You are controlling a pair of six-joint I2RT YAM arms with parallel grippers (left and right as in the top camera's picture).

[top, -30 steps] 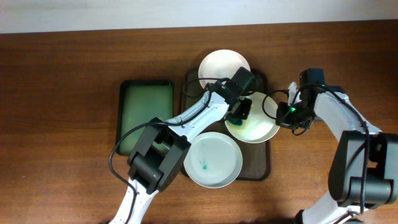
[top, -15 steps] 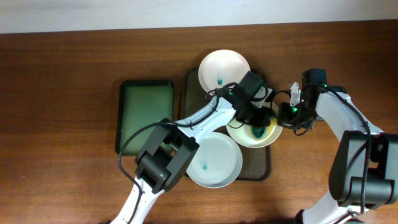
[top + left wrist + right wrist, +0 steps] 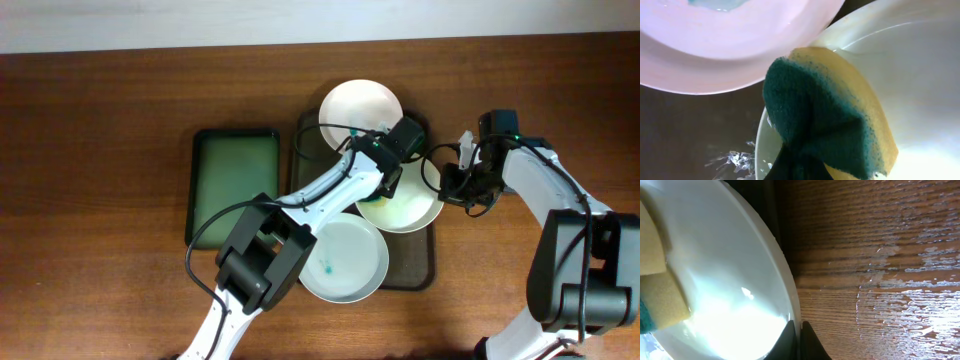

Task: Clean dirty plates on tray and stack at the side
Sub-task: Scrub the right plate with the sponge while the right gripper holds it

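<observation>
Overhead, the left hand (image 3: pixel 392 180) is gripping the sponge (image 3: pixel 825 125) (teal face toward its wrist camera), pressing it into the middle plate (image 3: pixel 415 212) on the tray (image 3: pixel 412 262); the right hand (image 3: pixel 452 187) is pinching that plate's rim; the far plate (image 3: pixel 355 105) and near plate (image 3: pixel 343 258) are flanking it.

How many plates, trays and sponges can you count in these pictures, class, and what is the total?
Plates: 3 (far plate, middle plate, near plate)
Trays: 2 (brown tray, green tray)
Sponges: 1 (sponge)
Total: 6
</observation>
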